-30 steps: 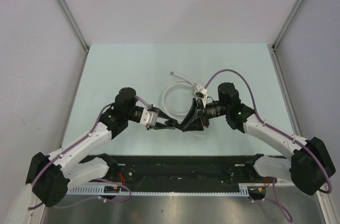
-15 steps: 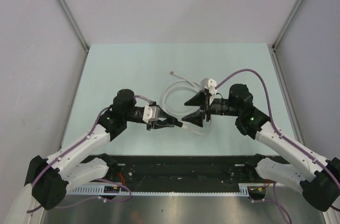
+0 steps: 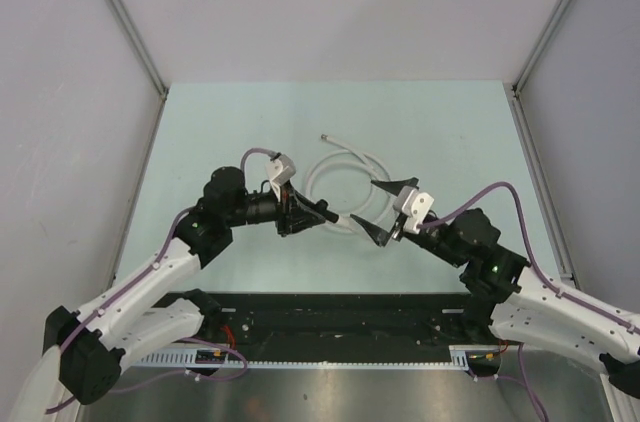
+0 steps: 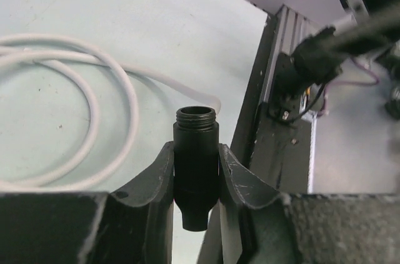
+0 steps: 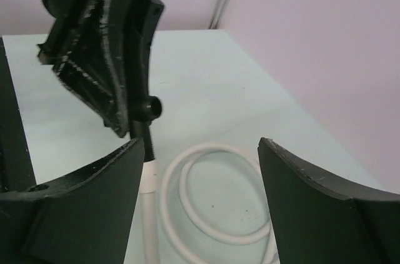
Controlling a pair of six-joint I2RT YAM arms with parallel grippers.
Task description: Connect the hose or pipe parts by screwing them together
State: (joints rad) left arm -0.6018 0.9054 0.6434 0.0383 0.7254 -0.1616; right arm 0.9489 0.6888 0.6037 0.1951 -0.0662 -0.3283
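Over the last second the right gripper [image 3: 381, 209] has backed off to the right, away from the left gripper [image 3: 305, 210], and its jaws now stand spread wide on nothing. The left gripper is pinching a black threaded fitting [image 4: 195, 151], threaded end poking past its fingertips. The white tubing [image 3: 311, 180] lies coiled on the worktop [image 3: 220, 122] just beyond both grippers, one length reaching the fitting's other end.
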